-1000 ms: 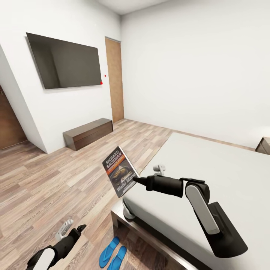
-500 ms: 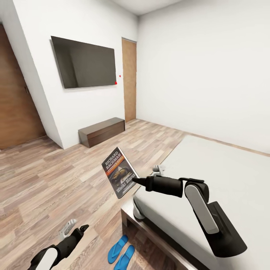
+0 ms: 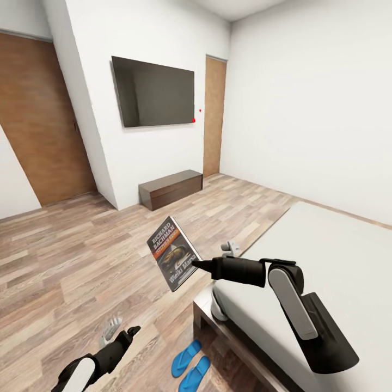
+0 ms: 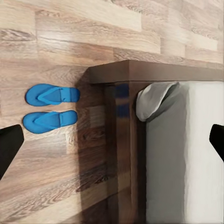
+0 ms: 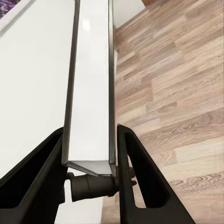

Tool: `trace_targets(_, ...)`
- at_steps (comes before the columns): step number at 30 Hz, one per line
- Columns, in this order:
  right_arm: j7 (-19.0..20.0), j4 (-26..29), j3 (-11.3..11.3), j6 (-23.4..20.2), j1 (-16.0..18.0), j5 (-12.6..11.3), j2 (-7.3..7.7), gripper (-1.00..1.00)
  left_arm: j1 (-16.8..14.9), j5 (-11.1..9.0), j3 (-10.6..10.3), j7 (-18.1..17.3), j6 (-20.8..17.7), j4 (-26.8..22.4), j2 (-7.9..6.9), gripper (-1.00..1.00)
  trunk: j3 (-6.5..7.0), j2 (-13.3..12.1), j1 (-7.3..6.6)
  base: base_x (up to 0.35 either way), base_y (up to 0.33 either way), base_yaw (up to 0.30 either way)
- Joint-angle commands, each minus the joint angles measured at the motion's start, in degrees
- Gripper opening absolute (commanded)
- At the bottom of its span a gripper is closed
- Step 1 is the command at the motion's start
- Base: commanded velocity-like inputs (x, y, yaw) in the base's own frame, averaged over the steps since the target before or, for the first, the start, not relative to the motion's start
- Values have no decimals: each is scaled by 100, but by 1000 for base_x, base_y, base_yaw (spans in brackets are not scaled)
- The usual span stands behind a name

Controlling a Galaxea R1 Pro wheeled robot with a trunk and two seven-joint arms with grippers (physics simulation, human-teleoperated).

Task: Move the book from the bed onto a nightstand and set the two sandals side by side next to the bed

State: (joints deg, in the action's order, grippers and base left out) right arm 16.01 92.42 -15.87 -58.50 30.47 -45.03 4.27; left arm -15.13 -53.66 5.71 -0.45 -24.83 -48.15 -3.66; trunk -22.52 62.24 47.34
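Wood floor (image 3: 65,261) and wall screen (image 3: 155,92) have slid rightward, so the robot is turning; right gripper (image 3: 191,265) stays clamped on the book (image 3: 173,252); left gripper (image 3: 121,331) spread empty; nightstand probably being sought.

The right gripper (image 3: 197,265) is pinching the book (image 3: 173,253) by its lower corner, holding it tilted above the wood floor (image 3: 71,256). Behind the gripper the bed (image 3: 332,256) is lying; below it, two sandals (image 3: 190,363) are sitting side by side. The left gripper (image 3: 121,332) is hanging spread beside them.

Black arms with pale grey panels
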Motion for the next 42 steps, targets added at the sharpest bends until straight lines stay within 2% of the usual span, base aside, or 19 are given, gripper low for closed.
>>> trace_targets(1, 69, 4, 3, -44, 4, 12, 8, -100, -302, -19, -18, -58, -128, 631, 56, 100, -6, 4, 0, 0, 0, 284)
trace_targets(5, 76, 4, 7, -57, 3, 12, 14, -100, -573, -11, -39, -88, -161, 1245, 83, 100, -6, 4, 0, 0, 0, 284)
trace_targets(12, 83, 4, 12, -63, 3, 12, 17, -100, -720, 4, -44, -75, -164, 1606, 78, 100, -6, 4, 0, 0, 0, 284)
trace_targets(24, 86, 4, 14, -63, 3, 12, 14, -100, -775, 19, -50, -13, -170, 1839, 63, 100, -7, 4, 0, 0, 0, 284)
trace_targets(42, 87, 4, 14, -64, 3, 12, 11, -100, -777, 6, -53, -83, -163, 1845, 99, 100, -32, 4, 0, 0, 0, 284)
